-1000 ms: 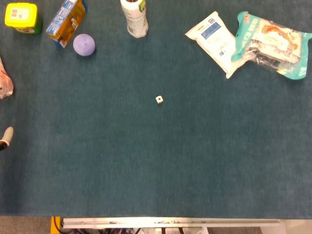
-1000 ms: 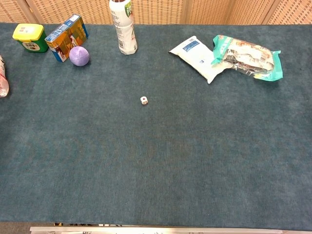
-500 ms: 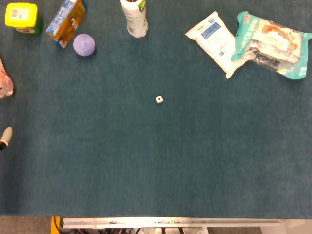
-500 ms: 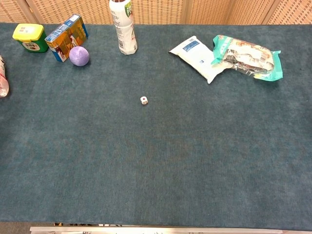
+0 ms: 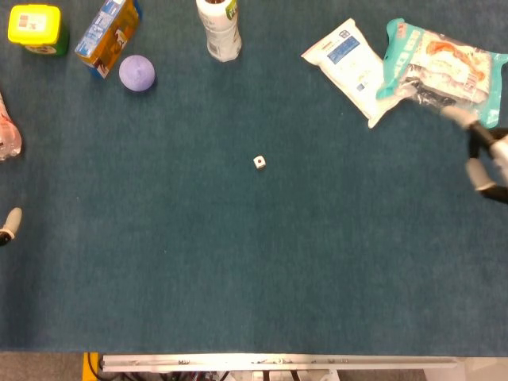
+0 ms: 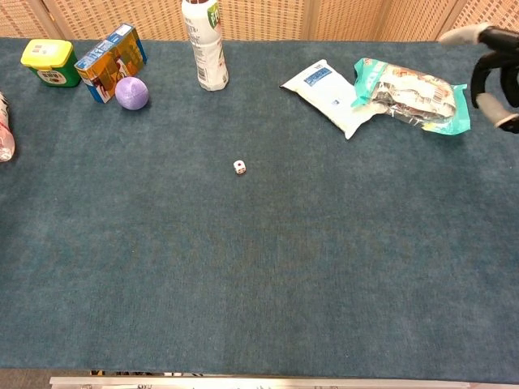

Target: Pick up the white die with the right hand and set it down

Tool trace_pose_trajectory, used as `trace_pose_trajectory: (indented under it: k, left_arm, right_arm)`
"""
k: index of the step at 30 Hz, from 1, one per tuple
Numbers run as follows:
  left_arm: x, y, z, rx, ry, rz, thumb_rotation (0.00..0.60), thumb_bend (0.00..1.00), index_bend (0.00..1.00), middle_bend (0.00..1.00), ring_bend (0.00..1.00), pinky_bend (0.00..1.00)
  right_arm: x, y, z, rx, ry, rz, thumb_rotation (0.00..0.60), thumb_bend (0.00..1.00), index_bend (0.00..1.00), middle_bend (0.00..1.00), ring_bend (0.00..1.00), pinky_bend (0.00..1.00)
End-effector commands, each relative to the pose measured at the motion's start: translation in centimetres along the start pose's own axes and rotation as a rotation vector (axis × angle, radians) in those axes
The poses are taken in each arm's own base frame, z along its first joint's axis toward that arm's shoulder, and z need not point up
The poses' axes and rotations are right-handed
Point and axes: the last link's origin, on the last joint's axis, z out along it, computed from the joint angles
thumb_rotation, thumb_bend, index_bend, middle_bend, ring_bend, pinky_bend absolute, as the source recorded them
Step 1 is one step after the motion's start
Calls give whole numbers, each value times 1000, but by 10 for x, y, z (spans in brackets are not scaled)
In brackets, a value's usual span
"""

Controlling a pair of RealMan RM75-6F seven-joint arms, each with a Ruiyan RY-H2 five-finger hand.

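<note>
Head view, item one: small white cube die with dark pips [image 5: 259, 162], lying alone near the middle of the teal felt-covered counter [image 5: 238, 270], well apart from everything else. Judged light, rigid and hard-faced; smooth sides likely to slip or roll out of a loose pinch. Best hold is probably thumb against a finger on two opposite faces, coming from above, as the soft cloth gives no edge to slide it against.

Item two: right hand [image 5: 486, 163], pale grey fingers on a dark frame, entering at the right edge, well apart from the die. Fingers are apart and nothing is in them. Chest view shows it at the far right corner [image 6: 495, 77], just beside the mint-green snack bag [image 6: 412, 95].

Item three: left hand [image 5: 9, 225], only a fingertip visible at the left edge; whether spread or curled cannot be told.

Surface: dark teal nap, flat, uniform, metal rail along the near edge.

Far row, left to right: yellow-lidded green tub [image 5: 36, 29], blue-and-orange carton [image 5: 107, 35], lilac ball [image 5: 136, 73], white bottle [image 5: 218, 30], white flat pouch with blue label [image 5: 347, 67].

Room: woven tan panels [image 6: 276, 18] stand behind the counter in chest view.
</note>
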Motion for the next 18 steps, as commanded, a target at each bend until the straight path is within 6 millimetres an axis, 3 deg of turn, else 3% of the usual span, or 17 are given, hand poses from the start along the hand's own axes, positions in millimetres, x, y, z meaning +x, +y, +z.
trace_pose_trajectory:
  k: [1,5,10,18]
  left_arm:
    - [1,0,0,-2,1,-1,600,274,31,125,77,47]
    - [1,2,0,-8,1,-2,600,274,31,125,77,48]
    - [2,5,1,-20,0,2,600,274,31,125,77,48]
    - [3,5,0,-20,-1,3,600,274,31,125,78,47]
  right_arm:
    - [3,-34,33,135,-62,-24,600,596,146,840,885,940]
    - [0,-56,58,211,-115,-24,600,759,147,958,991,1000]
    - [-9,-79,85,271,-186,-39,600,954,147,1000,1000,1000]
    - [-20,-104,119,292,-284,-42,598,981,212,1000,1000,1000]
